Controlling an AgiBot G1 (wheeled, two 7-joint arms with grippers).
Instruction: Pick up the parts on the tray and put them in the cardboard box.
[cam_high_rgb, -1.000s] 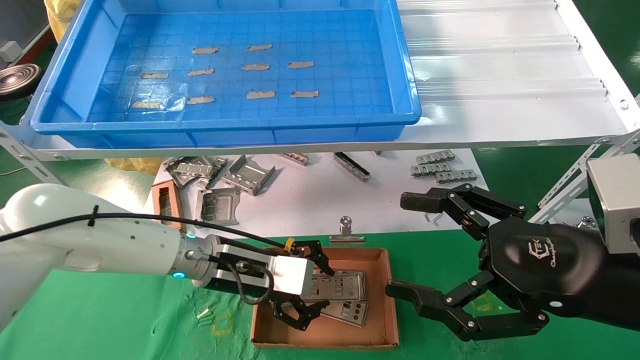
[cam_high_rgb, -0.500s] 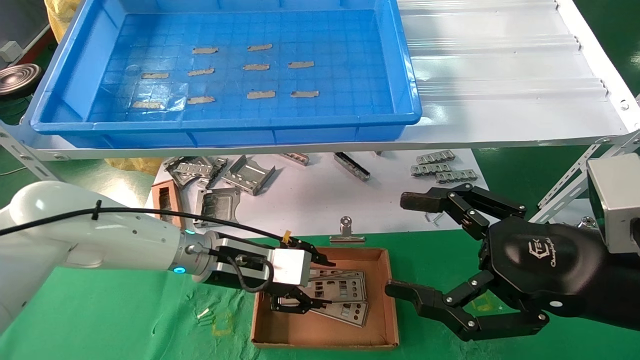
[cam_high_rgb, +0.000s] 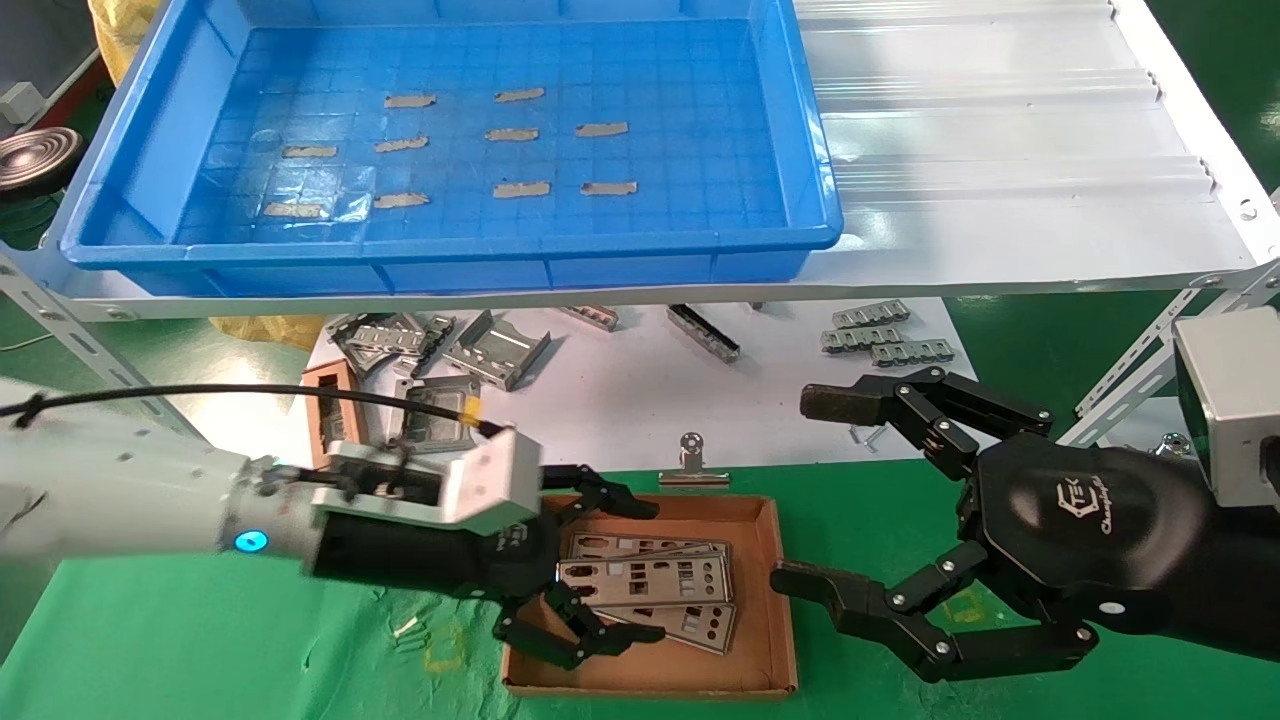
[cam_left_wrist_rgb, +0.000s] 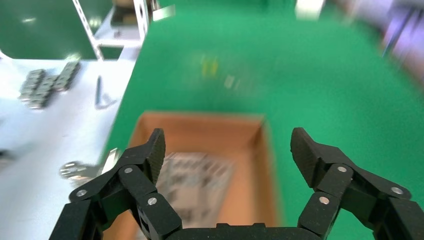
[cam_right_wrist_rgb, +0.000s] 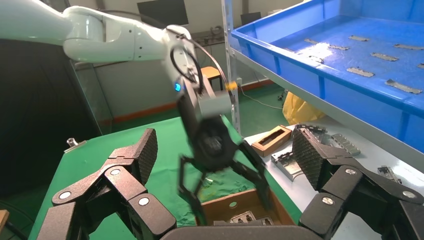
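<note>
The left gripper (cam_high_rgb: 640, 570) hangs over the left part of the box (cam_high_rgb: 775, 600), its fingers spread wide with nothing between them; 1 fingertip lies at the far wall, the other just above the near plate. In the left wrist view the same open fingers (cam_left_wrist_rgb: 152, 150) frame the box (cam_left_wrist_rgb: 200, 127) and the plates (cam_left_wrist_rgb: 195, 182) lying on its floor.

The parts (cam_high_rgb: 650, 580) are in the box: at least 3 flat silver plates in a loose overlapping stack, fanned slightly, lying towards the middle and right of the floor. The box sits on the green mat (cam_high_rgb: 200, 640), near the viewer and well apart from the tray.

The tray (cam_high_rgb: 800, 130) stands on the far raised shelf, left of the white sheet (cam_high_rgb: 1000, 150). Its floor carries only grey tape strips (cam_high_rgb: 520, 134).

The right gripper (cam_high_rgb: 815, 490) is parked just right of the box, fingers spread and holding nothing. Its wrist view shows its own open fingers (cam_right_wrist_rgb: 145, 152) and, beyond them, the left gripper (cam_right_wrist_rgb: 225, 192) above the box (cam_right_wrist_rgb: 240, 205).

Between shelf and box, bent grey brackets (cam_high_rgb: 495, 350) and a small narrow box (cam_high_rgb: 330, 400) lie on a white board (cam_high_rgb: 620, 410), with a binder clip (cam_high_rgb: 692, 465) at its near edge.
</note>
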